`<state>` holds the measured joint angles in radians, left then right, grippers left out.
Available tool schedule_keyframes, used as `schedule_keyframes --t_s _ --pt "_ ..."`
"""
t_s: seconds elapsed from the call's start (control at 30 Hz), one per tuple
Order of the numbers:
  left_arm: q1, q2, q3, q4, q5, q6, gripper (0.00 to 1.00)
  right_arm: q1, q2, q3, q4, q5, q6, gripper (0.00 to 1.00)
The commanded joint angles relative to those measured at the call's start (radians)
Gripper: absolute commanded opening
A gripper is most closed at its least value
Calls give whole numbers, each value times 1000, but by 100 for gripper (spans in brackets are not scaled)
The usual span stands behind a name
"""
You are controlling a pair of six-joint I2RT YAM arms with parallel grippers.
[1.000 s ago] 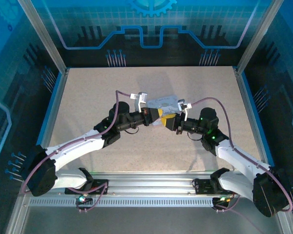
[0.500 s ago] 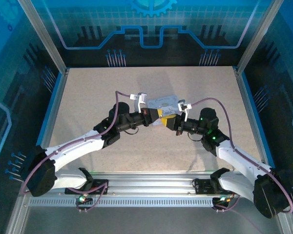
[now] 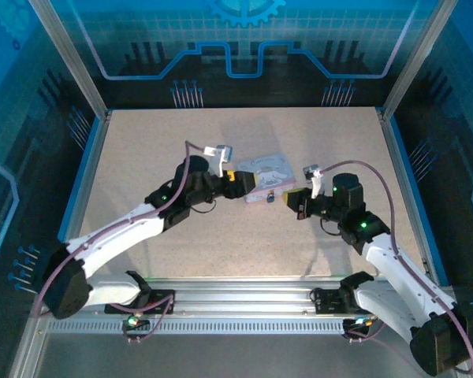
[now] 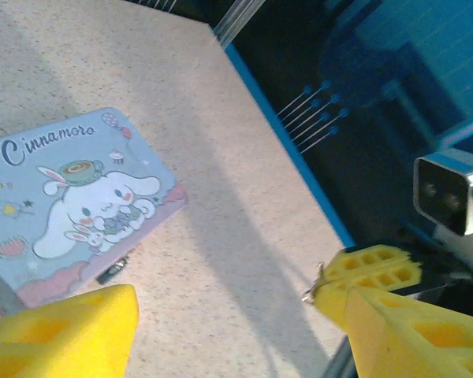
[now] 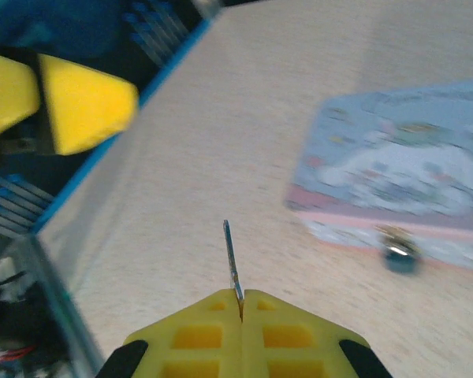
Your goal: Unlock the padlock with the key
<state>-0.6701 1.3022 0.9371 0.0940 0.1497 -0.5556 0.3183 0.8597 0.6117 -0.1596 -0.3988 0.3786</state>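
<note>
Key [image 5: 231,256], a thin metal sliver, sits pinched in the right tool [image 5: 240,298]; left tool [image 4: 225,307] spread.

From here, the pale blue-and-pink cartoon-printed tin box [image 3: 262,173] mid-table is the main obstacle. The left gripper [image 3: 244,189] crowds its left end, the right gripper [image 3: 290,199] sits just off its near right corner, leaving me a narrow gap along its near side. The speckled beige tabletop [image 3: 142,142] lies open far, left and near.
</note>
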Motion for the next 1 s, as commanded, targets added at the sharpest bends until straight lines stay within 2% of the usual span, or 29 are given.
schedule_keyframes --t_s 0.0,0.1,0.3,0.5,0.77,0.97 --pt "3 138 138 -161 -10 128 72 -115 -24 27 -232 44 -37 0" --pt "-15 304 286 -233 -16 175 73 -211 -15 33 -308 -7 -33 0" --pt "-77 625 636 -409 -35 241 73 -349 9 40 -429 -7 -49 0" --pt "-115 842 896 -544 -75 278 73 -405 10 43 -483 20 -73 0" --pt "-127 1012 1093 -646 -75 288 73 -412 19 31 -475 14 -73 0" --pt "-128 1015 1072 -666 -80 299 73 -415 22 27 -463 2 -66 0"
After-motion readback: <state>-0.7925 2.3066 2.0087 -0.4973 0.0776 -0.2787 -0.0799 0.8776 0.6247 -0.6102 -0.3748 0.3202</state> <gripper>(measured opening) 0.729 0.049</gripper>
